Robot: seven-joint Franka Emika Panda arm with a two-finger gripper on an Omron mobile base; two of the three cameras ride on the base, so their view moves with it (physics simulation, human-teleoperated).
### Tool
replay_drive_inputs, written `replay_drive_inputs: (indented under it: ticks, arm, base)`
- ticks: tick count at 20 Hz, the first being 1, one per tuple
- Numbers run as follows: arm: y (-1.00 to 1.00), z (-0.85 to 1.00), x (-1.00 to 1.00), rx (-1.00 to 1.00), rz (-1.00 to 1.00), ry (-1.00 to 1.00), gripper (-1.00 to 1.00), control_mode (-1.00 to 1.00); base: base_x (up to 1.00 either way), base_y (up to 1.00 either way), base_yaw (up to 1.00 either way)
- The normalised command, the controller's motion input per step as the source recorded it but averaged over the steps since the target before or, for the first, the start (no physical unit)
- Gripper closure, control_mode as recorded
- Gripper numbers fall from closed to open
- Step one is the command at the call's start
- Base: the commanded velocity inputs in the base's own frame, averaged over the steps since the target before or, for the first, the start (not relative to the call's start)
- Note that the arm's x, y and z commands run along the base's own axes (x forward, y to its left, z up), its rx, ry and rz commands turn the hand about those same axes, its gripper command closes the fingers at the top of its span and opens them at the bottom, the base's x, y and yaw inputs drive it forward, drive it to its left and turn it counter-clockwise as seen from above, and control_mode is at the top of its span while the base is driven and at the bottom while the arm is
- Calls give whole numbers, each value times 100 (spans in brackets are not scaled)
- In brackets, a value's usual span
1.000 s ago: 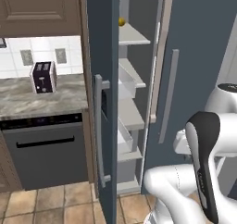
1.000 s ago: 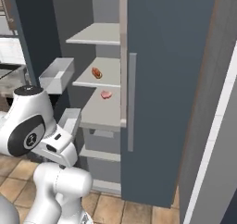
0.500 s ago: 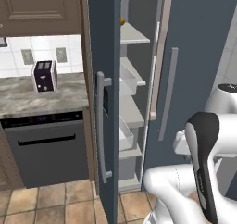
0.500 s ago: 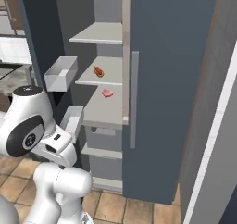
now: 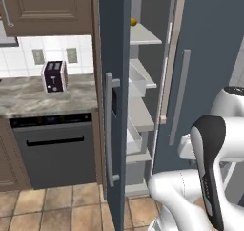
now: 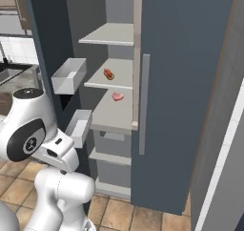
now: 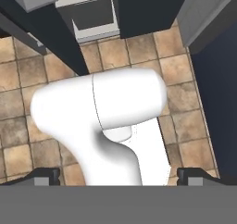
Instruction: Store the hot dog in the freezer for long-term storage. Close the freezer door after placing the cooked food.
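- we find the hot dog lying on a pale grey shelf inside the freezer, one level above the flat pink meat piece on the shelf below.
- our gripper points down at the tan tiled floor, its two dark fingertips spread wide apart and holding nothing; the hot dog is well apart from them, up in the cabinet.
- the freezer door stands ajar, its grey bar handle facing us, white bins on its inner face.
- a small yellow-orange fruit sits on an upper shelf; a toaster rests on the counter beside the freezer.
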Motion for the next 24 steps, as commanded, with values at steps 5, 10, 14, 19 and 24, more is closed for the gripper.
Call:
replay_drive_inputs:
  ticks: [5, 10, 14, 19, 24]
  arm:
    - [0, 0, 0, 0, 0, 0, -100, 100]
    - [0, 0, 0, 0, 0, 0, -100, 100]
    - [1, 1, 0, -1, -1, -7, -100, -100]
    - [48, 3, 22, -13, -4, -24, -100, -100]
    - [92, 0, 60, -14, -15, -15, -100, -100]
  base:
    - [0, 4, 5]
    - [0, 1, 1]
    - [0, 6, 0]
    - [0, 0, 0]
    - [0, 0, 0]
